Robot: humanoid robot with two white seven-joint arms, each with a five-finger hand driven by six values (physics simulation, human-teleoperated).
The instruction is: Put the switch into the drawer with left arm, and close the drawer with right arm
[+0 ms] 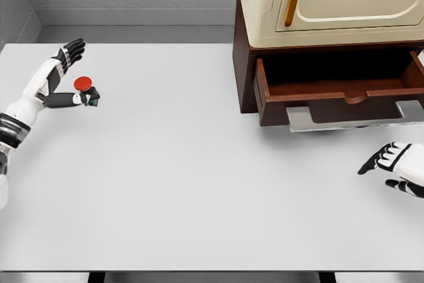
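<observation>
On the white desk (pixel 199 183) the left hand (pixel 69 74) is open around the red switch (pixel 84 84), the open drawer (pixel 338 91) far rightward, nearer the spread right hand (pixel 391 164).

Switch (pixel 84 85): a small device with a round red cap on a dark body, positioned at the far left of the white worktop (pixel 172 183), cap uppermost. Drawer (pixel 339 91): dark reddish-brown wood, pulled fully open at the base of the cabinet at right, its interior dark and a curved notch in its front panel
</observation>
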